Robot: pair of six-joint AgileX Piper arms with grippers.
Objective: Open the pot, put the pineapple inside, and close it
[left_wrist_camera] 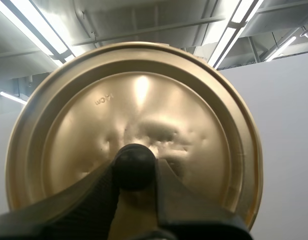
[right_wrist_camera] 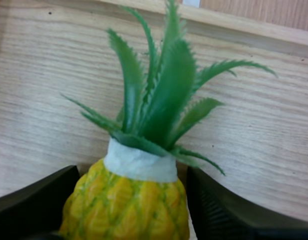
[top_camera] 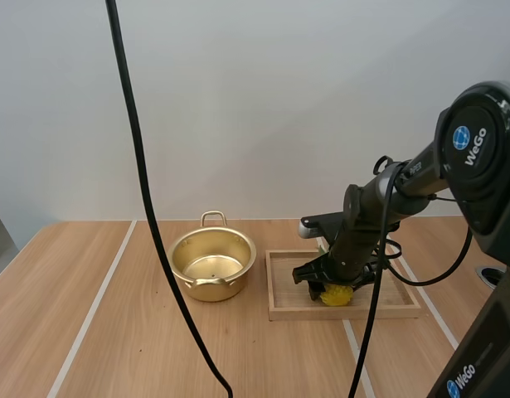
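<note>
Obs: Black fingers (left_wrist_camera: 88, 205) of the left gripper (left_wrist_camera: 135, 175) are seen closest, clamped from both sides on the round black knob (left_wrist_camera: 134, 161) of the lid (left_wrist_camera: 143, 95).
Rec: Logged. Lid condition?
Obs: Gold lid is held by the knob, with its knob side turned to the left wrist camera. Shallow dents are noted around the knob, and a small stamped mark is seen nearer the rim.
Rec: Pot?
Obs: Pot (top_camera: 211, 265) is seen uncovered on the table (top_camera: 72, 332) in the high view. Its bare gold floor is visible. One loop handle is at the far side and one at the near side. It stands just beside the wooden tray (top_camera: 281, 313), to that tray's left, with a narrow gap between them.
Rec: Pineapple position?
Obs: Pineapple (right_wrist_camera: 127, 215) is located in the wooden tray, toward its middle, under the right gripper (right_wrist_camera: 129, 200). A yellow body, a white collar and a green leaf crown (right_wrist_camera: 159, 100) are recorded. The crown is pointed away from the wrist, over the tray floor.
Rec: Right gripper state?
Obs: Its two fingers (right_wrist_camera: 33, 202) are spread to the fruit's width and placed on either side of the body, but the pineapple is not yet gripped between them. Whether it is lifted off the tray floor cannot be told.
Rec: Pineapple relative to pot?
Obs: Outside the pot, with the tray's left rim between them.
</note>
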